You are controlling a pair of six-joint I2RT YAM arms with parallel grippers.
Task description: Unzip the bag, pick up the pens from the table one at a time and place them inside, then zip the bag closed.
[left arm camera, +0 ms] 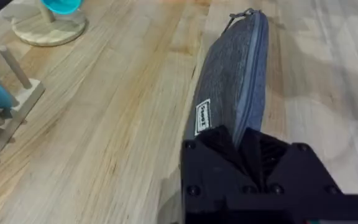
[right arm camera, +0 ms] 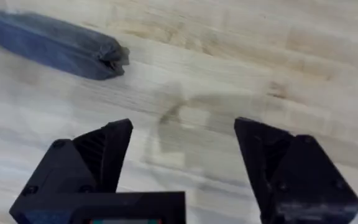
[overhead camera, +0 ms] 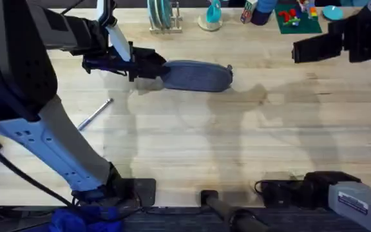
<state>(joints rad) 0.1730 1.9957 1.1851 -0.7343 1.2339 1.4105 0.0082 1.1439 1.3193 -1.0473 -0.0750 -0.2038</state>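
The bag (overhead camera: 197,76) is seen lying lengthwise on the tabletop (overhead camera: 237,142), towards the far side and about midway between left and right in the overhead view. Its left end is gripped by the left claw (overhead camera: 158,69), whose black fingers are closed against the fabric. In the left wrist view the same bag (left arm camera: 232,87) is shown running away from the left claw (left arm camera: 247,146), with the zipper line along its upper edge, a small white label on its side near the fingers, and the metal pull at the far end; the zipper appears closed along the visible length. One pen (overhead camera: 95,114) is seen lying on the bare tabletop nearer the robot and to the left of the bag, well apart from it, set at a slant. The right claw (overhead camera: 301,50) is held above the far right part of the tabletop, well apart from the bag. In the right wrist view the right claw (right arm camera: 182,152) is shown wide open with nothing between its fingers, bare wood being visible in the gap, and the pull end of the bag (right arm camera: 55,43) is seen farther off. A peg rack with blue discs (overhead camera: 163,16) stands at the far edge, behind the bag.
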